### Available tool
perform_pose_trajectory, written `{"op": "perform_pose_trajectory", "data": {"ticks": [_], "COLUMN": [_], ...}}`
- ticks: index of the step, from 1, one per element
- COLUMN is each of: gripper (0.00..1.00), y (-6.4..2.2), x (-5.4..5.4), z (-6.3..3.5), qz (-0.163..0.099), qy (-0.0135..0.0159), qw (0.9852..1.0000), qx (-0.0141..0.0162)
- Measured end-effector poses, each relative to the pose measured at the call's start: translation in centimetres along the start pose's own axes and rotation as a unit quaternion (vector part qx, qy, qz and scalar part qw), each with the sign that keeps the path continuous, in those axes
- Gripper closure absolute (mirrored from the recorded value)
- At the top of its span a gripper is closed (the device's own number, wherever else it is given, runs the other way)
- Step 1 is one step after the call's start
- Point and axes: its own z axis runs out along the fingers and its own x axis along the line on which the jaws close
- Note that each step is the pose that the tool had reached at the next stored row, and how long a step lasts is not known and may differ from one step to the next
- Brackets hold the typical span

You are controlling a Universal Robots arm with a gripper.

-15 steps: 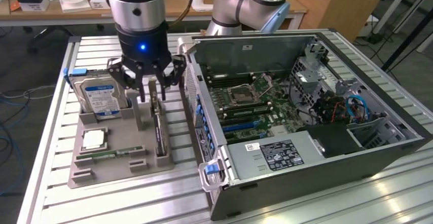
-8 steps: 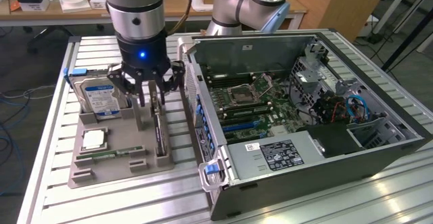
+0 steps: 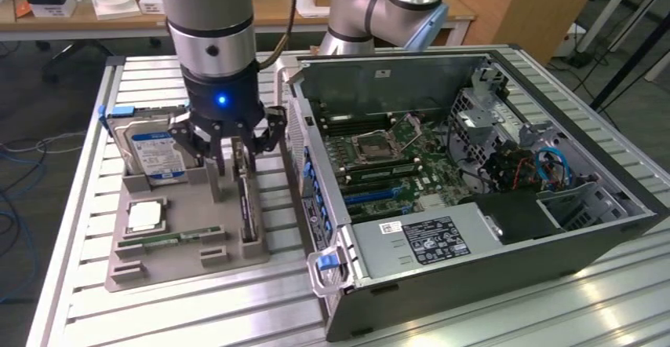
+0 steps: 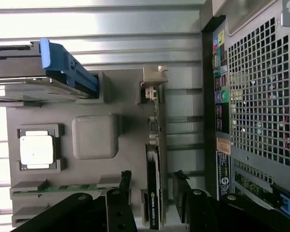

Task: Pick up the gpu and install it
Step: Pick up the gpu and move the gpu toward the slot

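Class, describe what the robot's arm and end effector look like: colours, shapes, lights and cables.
The arm is built of round silver-grey tubes with dark joints and light blue caps. A black cable loops beside it. The end effector has a black cylindrical body with a glowing blue light and black jointed fingers.

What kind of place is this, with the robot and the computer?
Probably a robotics lab: a robot arm works at a metal table holding an opened computer case and a gray tray of parts, with desks behind.
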Motion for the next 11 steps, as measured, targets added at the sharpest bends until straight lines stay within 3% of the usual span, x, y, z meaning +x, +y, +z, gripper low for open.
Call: {"op": "perform_pose_trajectory", "data": {"ticks": [11], "gripper": [0.53], "y": [-0.46], "x": [0.0], "z": [1.98], "qz": [-0.003], "qy": [0.0001], "qw": [1.0], "qx": [0.0004]}}
